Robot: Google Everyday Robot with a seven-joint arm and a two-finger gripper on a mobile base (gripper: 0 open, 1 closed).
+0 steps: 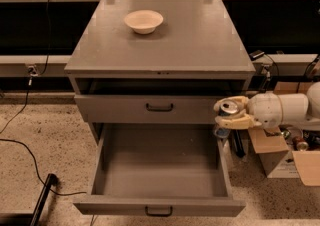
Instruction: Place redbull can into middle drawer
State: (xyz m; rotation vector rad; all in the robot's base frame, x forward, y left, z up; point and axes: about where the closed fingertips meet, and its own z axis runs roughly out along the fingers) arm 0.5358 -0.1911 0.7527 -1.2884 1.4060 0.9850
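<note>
Cream two-finger gripper (224,115) pinches the slim blue-and-silver redbull can (229,107) below the bench's right front corner. Released here, it would likely strike the open grey middle drawer (160,170) on its right wall and fall outside.

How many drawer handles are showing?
2 handles: one on the shut upper drawer front, one on the open middle drawer. The gripper holds the redbull can at its right.
</note>
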